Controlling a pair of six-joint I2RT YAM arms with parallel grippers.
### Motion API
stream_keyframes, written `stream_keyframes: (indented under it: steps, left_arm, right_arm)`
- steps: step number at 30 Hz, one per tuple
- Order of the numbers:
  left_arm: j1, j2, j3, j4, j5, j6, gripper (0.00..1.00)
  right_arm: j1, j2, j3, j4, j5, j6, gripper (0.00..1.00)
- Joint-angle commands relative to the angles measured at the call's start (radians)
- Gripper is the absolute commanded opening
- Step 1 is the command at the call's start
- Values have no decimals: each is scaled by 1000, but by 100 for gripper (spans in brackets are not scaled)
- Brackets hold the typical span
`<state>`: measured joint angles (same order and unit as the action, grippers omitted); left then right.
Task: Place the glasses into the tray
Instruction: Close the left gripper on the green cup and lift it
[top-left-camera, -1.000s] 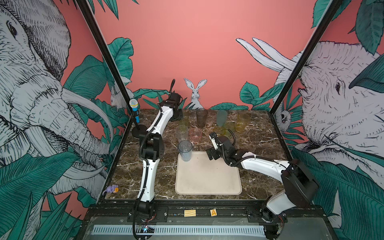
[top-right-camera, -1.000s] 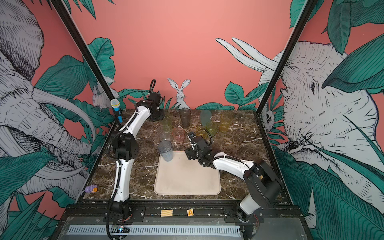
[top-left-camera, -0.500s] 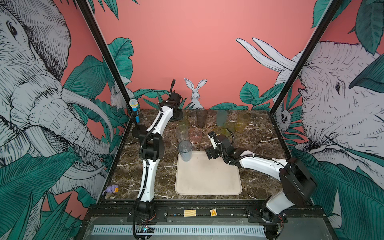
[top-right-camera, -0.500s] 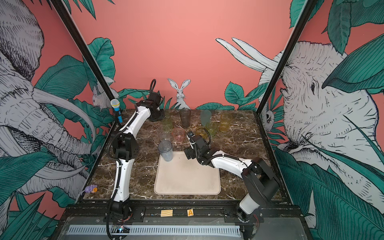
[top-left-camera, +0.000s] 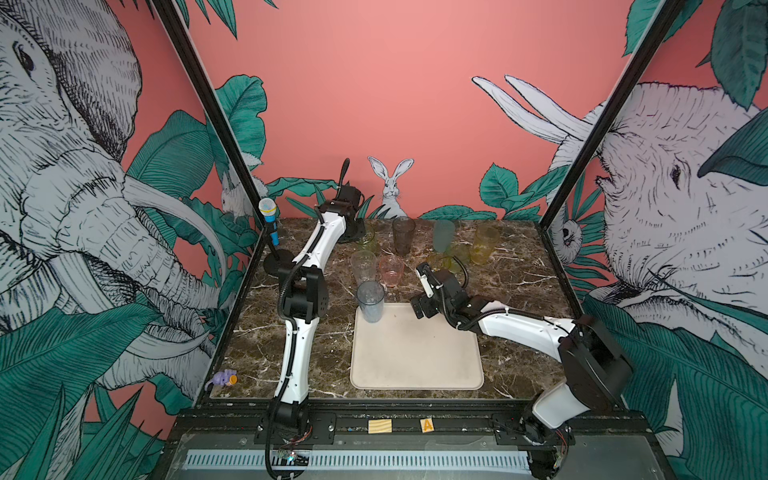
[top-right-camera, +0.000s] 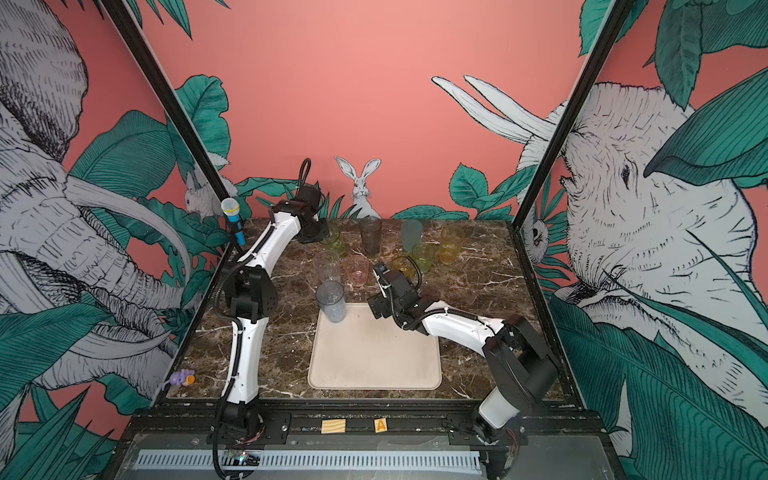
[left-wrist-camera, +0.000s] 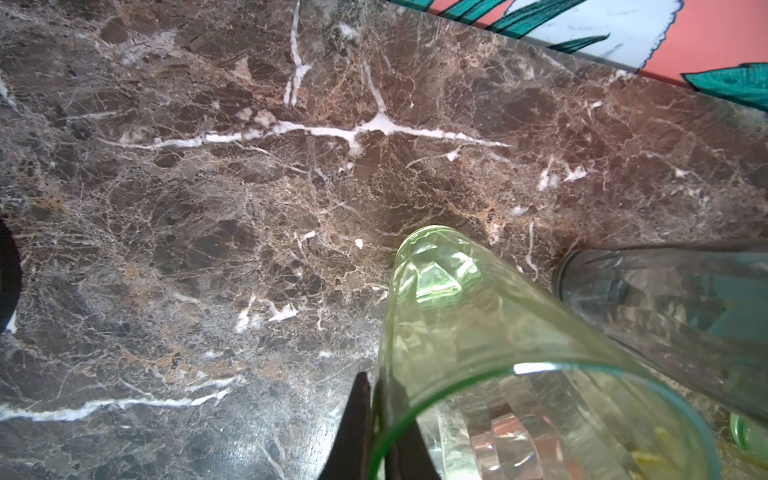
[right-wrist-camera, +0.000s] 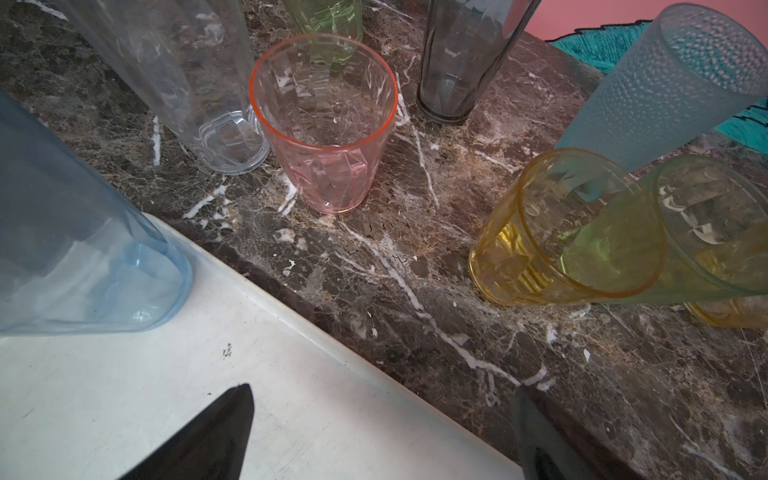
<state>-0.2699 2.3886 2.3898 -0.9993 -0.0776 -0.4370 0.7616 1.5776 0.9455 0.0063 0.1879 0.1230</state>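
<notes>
My left gripper (left-wrist-camera: 378, 432) is shut on the rim of a green glass (left-wrist-camera: 478, 332) at the back left of the marble table, one finger inside and one outside. Both top views show this glass (top-left-camera: 368, 239) (top-right-camera: 332, 237) beside the wrist. A grey-blue glass (top-left-camera: 370, 301) (right-wrist-camera: 83, 249) stands on the far left corner of the cream tray (top-left-camera: 415, 361) (top-right-camera: 374, 361). My right gripper (top-left-camera: 417, 293) (right-wrist-camera: 382, 415) hangs open and empty over the tray's far rim. Beyond it stand pink (right-wrist-camera: 328, 137), clear (right-wrist-camera: 187, 83), smoky (right-wrist-camera: 465, 58), teal (right-wrist-camera: 656, 83) and amber (right-wrist-camera: 561, 232) glasses.
A toy microphone (top-left-camera: 270, 220) on a black stand sits at the table's back left edge. A small purple toy (top-left-camera: 224, 378) lies at the front left corner. Black frame posts rise at both back corners. A tall yellow glass (top-left-camera: 484, 243) stands at the back right.
My left gripper has closed onto the green glass's rim. The right gripper has shifted slightly along the tray's far edge and stays open.
</notes>
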Motion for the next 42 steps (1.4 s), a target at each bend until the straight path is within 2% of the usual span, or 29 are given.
stream_keyframes:
  steps: [1, 12, 28, 42]
  left_arm:
    - [11, -63, 13, -28, 3, 11, 0]
    - [14, -170, -64, -40, -10, 32, 0]
    - [14, -348, -179, -110, -93, 101, 0]
    - [15, -571, -353, -190, -139, 122, 0]
  right_arm:
    - [10, 8, 22, -2, 12, -4, 99]
    - [13, 8, 22, -3, 19, -5, 99]
    - [16, 10, 26, -8, 25, -8, 99]
    - [20, 9, 26, -13, 33, -10, 99]
